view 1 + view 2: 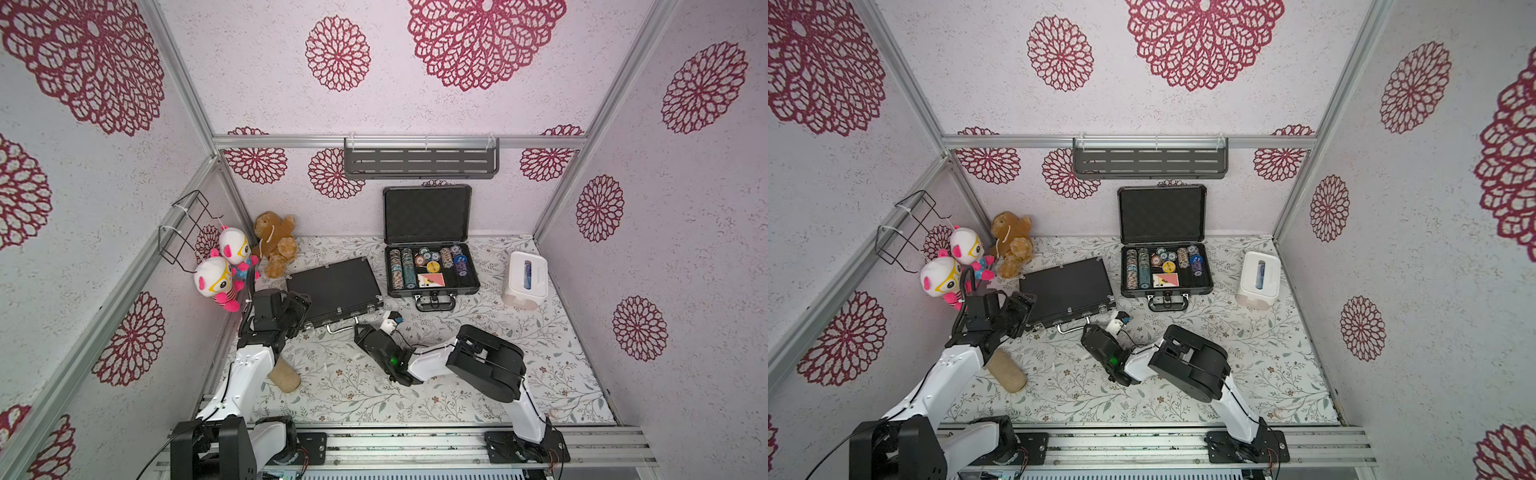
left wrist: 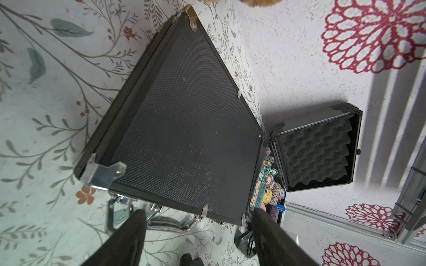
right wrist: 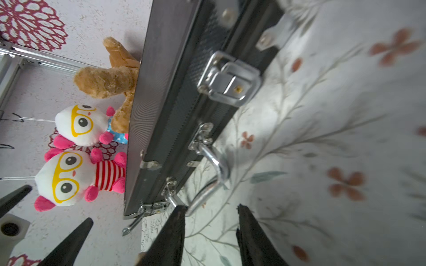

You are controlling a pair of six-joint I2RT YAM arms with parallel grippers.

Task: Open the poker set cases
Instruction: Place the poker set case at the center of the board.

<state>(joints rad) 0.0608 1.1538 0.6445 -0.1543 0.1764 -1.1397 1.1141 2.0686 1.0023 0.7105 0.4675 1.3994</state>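
Observation:
The flat black case [image 1: 334, 289] lies shut on the floral table, left of centre in both top views, with its silver handle [image 3: 214, 161] facing the arms. The grey case [image 1: 432, 266] stands open to its right, lid upright, chips in the tray [image 1: 1167, 266]. My left gripper [image 2: 198, 216] is open at the black case's front left corner [image 1: 301, 309], fingers wide apart and holding nothing. My right gripper [image 3: 209, 211] is open just in front of the handle, one fingertip [image 3: 178, 214] beside it. A silver latch [image 3: 228, 78] lies on the front edge; another latch [image 3: 149, 210] has its flap sticking out.
Two white-and-pink plush toys [image 1: 216, 278] and a brown teddy [image 1: 276, 243] sit at the back left. A white tissue box [image 1: 525, 278] stands at the right. A beige roll [image 1: 286, 374] lies under the left arm. A wire basket [image 1: 187, 226] and a shelf [image 1: 422, 162] hang on the walls.

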